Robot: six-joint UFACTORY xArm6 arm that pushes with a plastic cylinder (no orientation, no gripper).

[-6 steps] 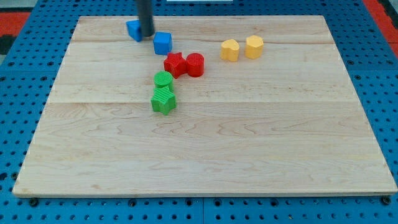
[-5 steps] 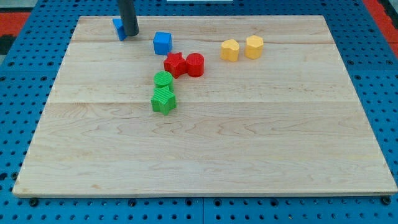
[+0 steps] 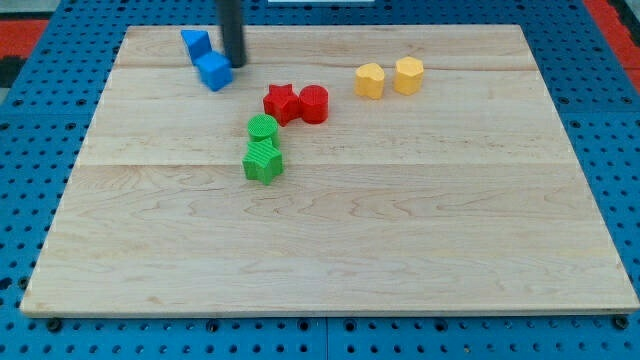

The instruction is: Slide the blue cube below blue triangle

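Note:
The blue cube (image 3: 214, 71) sits near the board's top left, touching the lower right of the blue triangle (image 3: 195, 44), which lies just above it and to its left. My tip (image 3: 235, 64) stands right beside the blue cube, on its right edge. The dark rod rises from there out of the view's top.
A red star (image 3: 281, 103) and a red cylinder (image 3: 314, 103) sit together right of centre-left. A green cylinder (image 3: 263, 127) lies above a green star (image 3: 263, 161). Two yellow blocks (image 3: 370, 80) (image 3: 408, 75) sit toward the top right. The wooden board (image 3: 400, 250) lies on a blue pegboard.
The blue cube has slid left, from beside the red star to just below the blue triangle. My tip moved right, then came in on the cube's right side.

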